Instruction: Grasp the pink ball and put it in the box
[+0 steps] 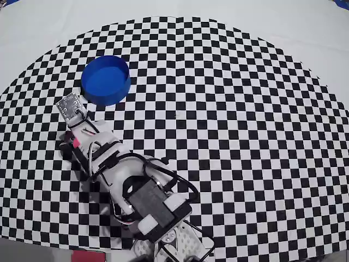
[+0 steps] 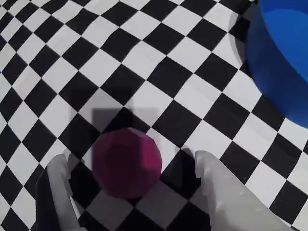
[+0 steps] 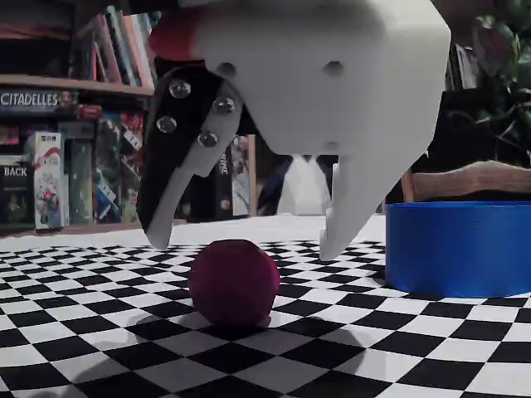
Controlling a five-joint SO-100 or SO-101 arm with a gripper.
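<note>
My gripper (image 3: pixel 246 246) is spread wide and grasps nothing; its two fingertips hang just above the checkered mat (image 3: pixel 398 348), one on each side of the pink ball (image 3: pixel 233 280). In the fixed view both tips end level with the top of the ball, with a clear gap between each tip and its surface.

In the wrist view the pink ball (image 2: pixel 127 161) rests on the mat between my two fingers (image 2: pixel 222 192), touching neither, and lies in shadow.

The box (image 3: pixel 458 247) stands on the mat near the ball, to its right in the fixed view and at the upper right in the wrist view (image 2: pixel 284 57), apart from it. In the overhead view the box (image 1: pixel 106 79) lies just beyond my arm's front end, and the arm hides the ball.
</note>
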